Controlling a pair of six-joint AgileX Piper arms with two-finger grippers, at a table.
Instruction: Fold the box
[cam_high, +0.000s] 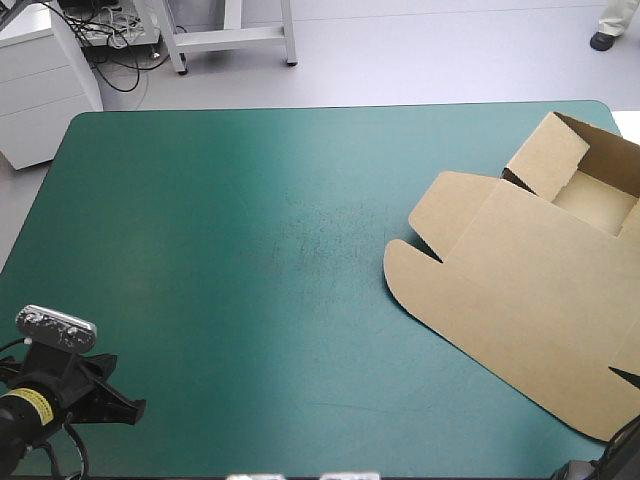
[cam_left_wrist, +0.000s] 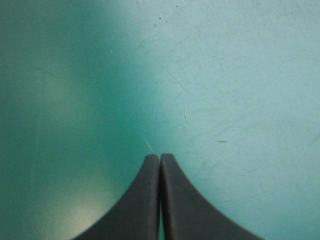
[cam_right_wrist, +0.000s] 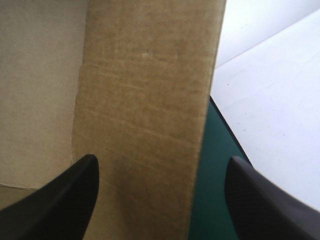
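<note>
Box (cam_high: 560, 250) lies on the right part of the table, on the teal-green cover (cam_high: 230, 260), and it reaches the table's right edge. At the far right corner its walls are raised into a tray. The big lid (cam_high: 500, 310) lies flat toward the near side, with rounded ears pointing to the middle of the table.

My right pincer (cam_right_wrist: 162, 161) is wide open, and a brown panel (cam_right_wrist: 145, 100) of the box stands between its two black fingers, not gripped yet. My left pincer (cam_left_wrist: 160, 157) is closed to a point and holds nothing. It is over bare cover at the near left corner, well apart from the box.

I think the step in hand is to take this panel and fold it. To do it well, I would go a little deeper before I close, so the fingers hold flat board and not only the rim. Then I would turn it slowly along its crease. The box is light and close to the edge, so it may slide. I would bring the left pincer over to press on the lid.
</note>
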